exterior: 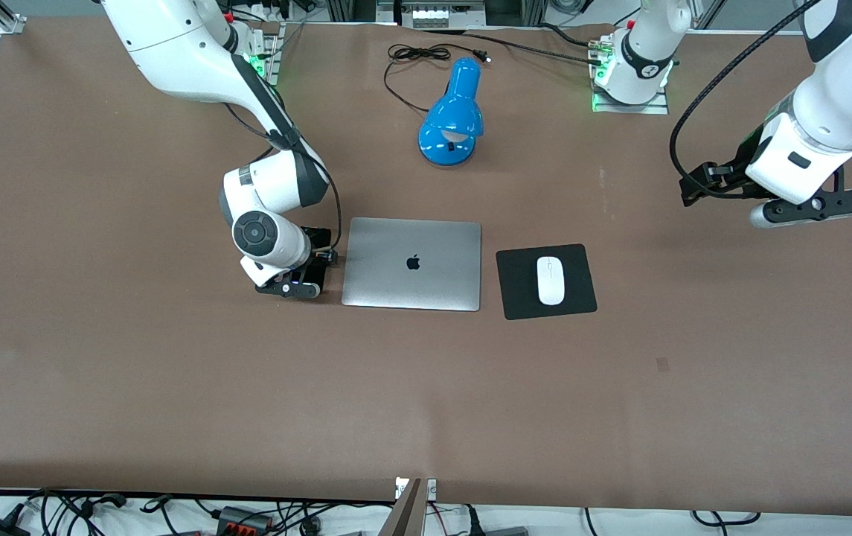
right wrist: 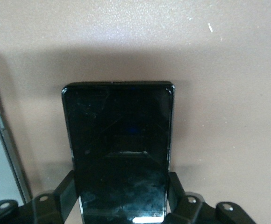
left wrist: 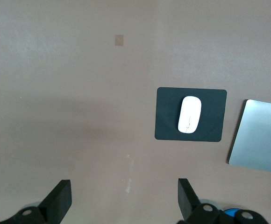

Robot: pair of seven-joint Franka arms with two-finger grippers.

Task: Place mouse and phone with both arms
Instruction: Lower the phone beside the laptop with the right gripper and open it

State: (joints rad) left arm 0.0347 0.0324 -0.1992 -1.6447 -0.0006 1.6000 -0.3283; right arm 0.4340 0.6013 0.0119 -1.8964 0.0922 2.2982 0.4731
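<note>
Mouse (exterior: pixel 551 280) on pad (exterior: pixel 574 298) | left claw (left wrist: pixel 121 200) spread | right claw (right wrist: pixel 121 200) clamps phone (right wrist: pixel 119 149)

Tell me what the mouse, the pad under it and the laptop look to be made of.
The mouse looks like smooth glossy white plastic, judging by its even sheen. The pad under it is matte black, likely fabric or rubber, since it shows no glare. The laptop seems brushed silver metal, probably aluminium, given its soft grey shine.
</note>
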